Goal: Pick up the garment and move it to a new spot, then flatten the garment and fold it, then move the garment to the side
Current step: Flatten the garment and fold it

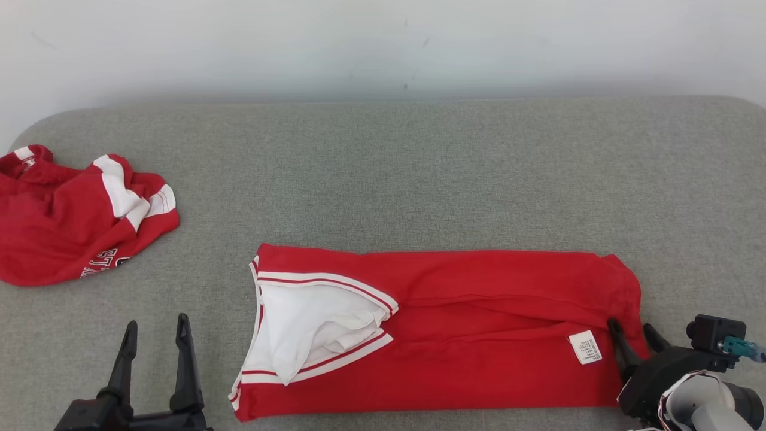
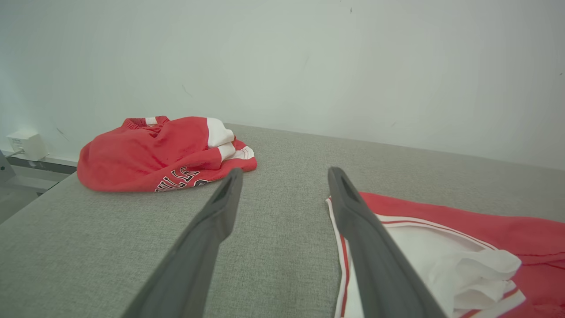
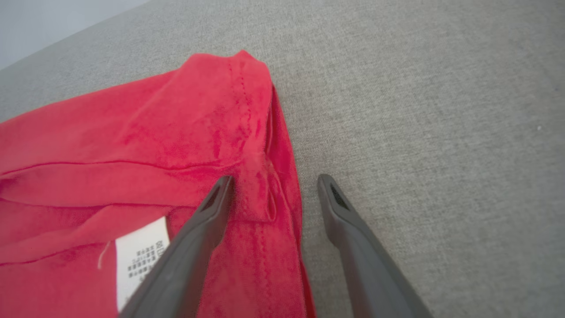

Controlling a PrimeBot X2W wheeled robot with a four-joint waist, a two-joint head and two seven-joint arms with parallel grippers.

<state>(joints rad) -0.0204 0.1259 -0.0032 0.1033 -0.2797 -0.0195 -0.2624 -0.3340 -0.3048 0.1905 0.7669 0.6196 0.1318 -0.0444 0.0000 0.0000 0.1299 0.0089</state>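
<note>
The garment [image 1: 479, 335] is a red jersey with white and red trim, lying in a long folded band across the front of the grey padded table [image 1: 419, 167]. Its white lining shows at the left end and a white label [image 1: 584, 347] near the right end. My left gripper [image 1: 157, 323] stands open over bare table, just left of the jersey's left end [image 2: 507, 229]. My right gripper [image 1: 630, 326] is open at the right end, one finger over the red cloth [image 3: 154, 145] and the other over the table, with the hem edge between them.
A second red and white garment [image 1: 60, 221] lies crumpled at the table's far left, with black-outlined white lettering showing [image 2: 176, 179]. A pale wall [image 1: 383, 42] stands behind the table. A small white box [image 2: 26, 143] sits by the wall beyond the left edge.
</note>
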